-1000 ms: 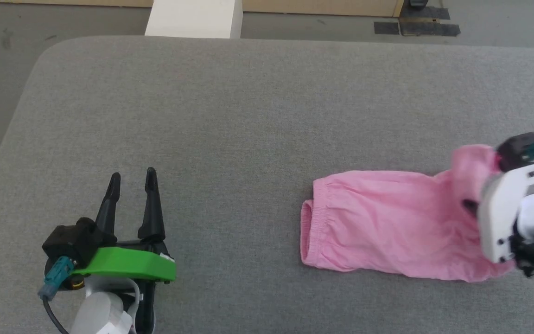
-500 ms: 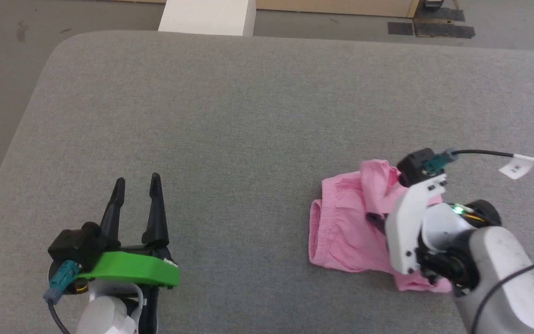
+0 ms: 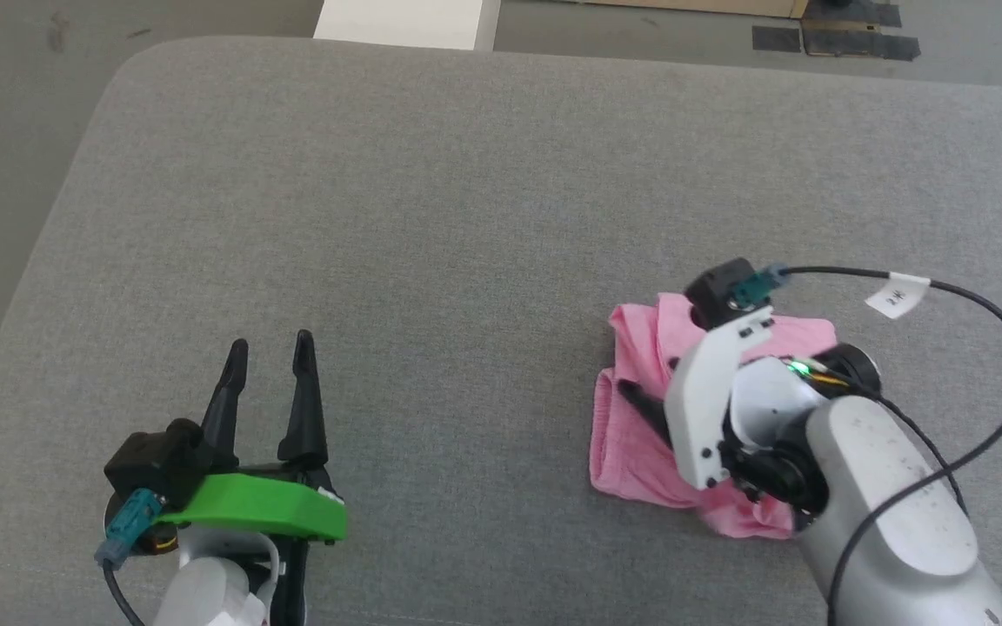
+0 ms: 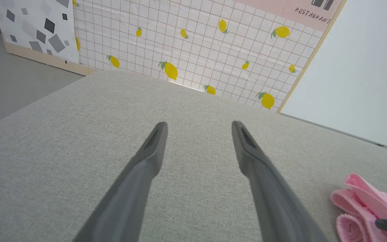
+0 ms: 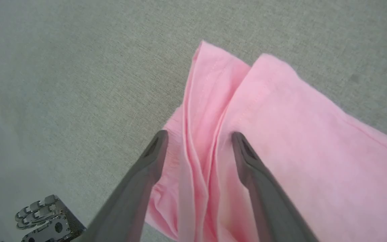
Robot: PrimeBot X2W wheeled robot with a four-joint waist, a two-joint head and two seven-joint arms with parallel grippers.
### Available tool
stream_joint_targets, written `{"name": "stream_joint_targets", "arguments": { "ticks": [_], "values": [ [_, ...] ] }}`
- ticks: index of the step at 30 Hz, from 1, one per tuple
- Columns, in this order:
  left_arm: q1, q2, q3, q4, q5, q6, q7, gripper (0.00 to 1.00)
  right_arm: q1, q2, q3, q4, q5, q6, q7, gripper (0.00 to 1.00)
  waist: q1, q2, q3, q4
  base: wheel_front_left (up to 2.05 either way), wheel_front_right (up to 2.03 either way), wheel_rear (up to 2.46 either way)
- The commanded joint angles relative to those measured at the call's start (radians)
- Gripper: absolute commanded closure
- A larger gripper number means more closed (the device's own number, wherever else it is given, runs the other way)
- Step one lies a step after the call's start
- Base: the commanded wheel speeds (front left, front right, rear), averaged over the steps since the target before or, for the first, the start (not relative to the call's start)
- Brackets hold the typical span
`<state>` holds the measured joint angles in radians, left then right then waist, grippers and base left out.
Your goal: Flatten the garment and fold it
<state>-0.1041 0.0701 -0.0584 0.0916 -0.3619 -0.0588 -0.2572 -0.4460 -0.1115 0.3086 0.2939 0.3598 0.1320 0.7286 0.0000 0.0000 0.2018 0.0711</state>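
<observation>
Pink shorts [image 3: 627,452] lie bunched under the right gripper [image 5: 198,136], fingers spread astride a cloth ridge; left gripper [image 3: 268,343], also spread, well apart; grey table [image 3: 466,217] stretches wide leftward

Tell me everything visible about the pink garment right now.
The garment is light pink, thin soft cloth, folded over itself into a compact, slightly rumpled bundle with loose pleats along one edge. It lies on the grey padded surface, at the robot's right. The right gripper stands open over it, straddling the pleats.
</observation>
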Motion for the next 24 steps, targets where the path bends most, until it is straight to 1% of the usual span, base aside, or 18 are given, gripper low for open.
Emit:
{"name": "stream_joint_targets", "arguments": {
  "ticks": [1,7,11,15,17,21,24],
  "values": [
    [0.000,0.000,0.004,0.005,-0.005,-0.004,-0.005,0.00,-0.022,0.008,0.014,-0.010,0.009,-0.001,-0.011,0.00,0.0000,0.0000,-0.007,-0.005,0.00,0.00,0.00],
    [0.006,0.007,0.011,0.008,0.000,-0.005,-0.005,0.00,-0.042,0.029,0.059,-0.071,0.073,-0.001,-0.053,0.00,0.0000,0.0000,-0.032,-0.035,0.00,0.00,0.00],
    [0.007,0.013,0.016,0.006,0.008,-0.005,-0.005,0.00,-0.040,0.021,0.036,-0.123,0.072,-0.001,-0.100,0.00,0.0000,0.0000,-0.049,-0.067,0.00,0.00,0.00],
    [0.005,0.015,0.020,0.001,0.018,-0.004,-0.005,0.00,-0.012,-0.006,-0.041,-0.171,0.005,-0.001,-0.149,0.00,0.0000,0.0000,-0.059,-0.101,0.00,0.00,0.00],
    [0.005,0.015,0.019,0.002,0.023,-0.005,-0.005,0.00,0.016,-0.012,-0.090,-0.183,-0.031,-0.001,-0.156,0.00,0.0000,0.0000,-0.061,-0.117,0.00,0.00,0.00],
    [0.001,0.012,0.014,0.005,0.026,-0.007,-0.005,0.00,0.087,-0.021,-0.161,-0.178,-0.103,-0.001,-0.134,0.00,0.0000,0.0000,-0.055,-0.131,0.00,0.00,0.00],
    [-0.002,0.009,0.007,0.006,0.027,-0.009,-0.005,0.00,0.134,-0.026,-0.192,-0.159,-0.159,-0.001,-0.111,0.00,0.0000,0.0000,-0.045,-0.128,0.00,0.00,0.00]
  ]
}}
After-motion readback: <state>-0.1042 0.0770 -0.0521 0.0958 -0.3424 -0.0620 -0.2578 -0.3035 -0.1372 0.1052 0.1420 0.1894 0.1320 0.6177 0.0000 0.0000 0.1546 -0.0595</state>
